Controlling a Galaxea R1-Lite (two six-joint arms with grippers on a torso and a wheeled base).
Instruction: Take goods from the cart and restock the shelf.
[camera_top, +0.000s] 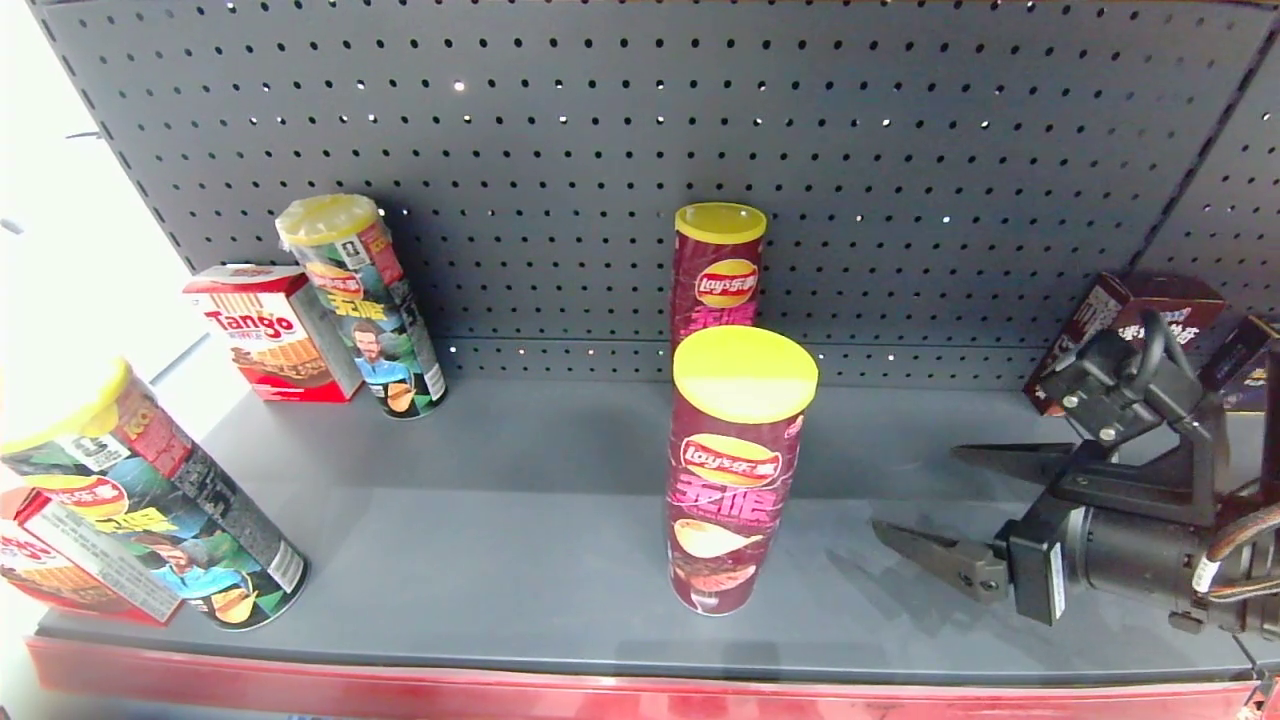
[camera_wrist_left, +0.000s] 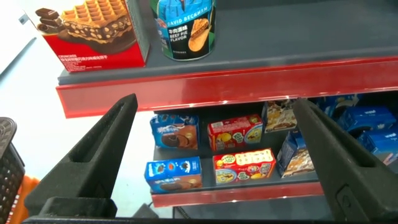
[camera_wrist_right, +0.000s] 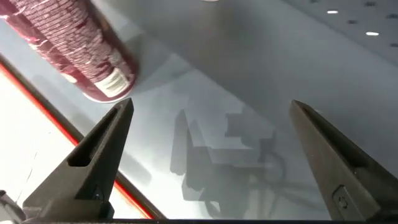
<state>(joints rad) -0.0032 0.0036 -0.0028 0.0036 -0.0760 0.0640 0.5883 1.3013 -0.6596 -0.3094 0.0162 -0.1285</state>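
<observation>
Maroon can (camera_top: 735, 470) centre frame, upright | right end effector (camera_top: 915, 488) lower right, spread apart, empty | I risk knocking the can over if I sweep toward it.

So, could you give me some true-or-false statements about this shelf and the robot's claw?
1. The front maroon cylindrical chip can with a yellow lid stands upright on the grey shelf. True.
2. The right gripper is shut on that can. False: it is open, beside the can, not touching it.
3. A second maroon yellow-lidded can stands behind it, near the dark pegboard wall. True.
4. The red rectangular wafer box sits right of the maroon cans. False: it sits left of them, next to a green-and-black can.
</observation>
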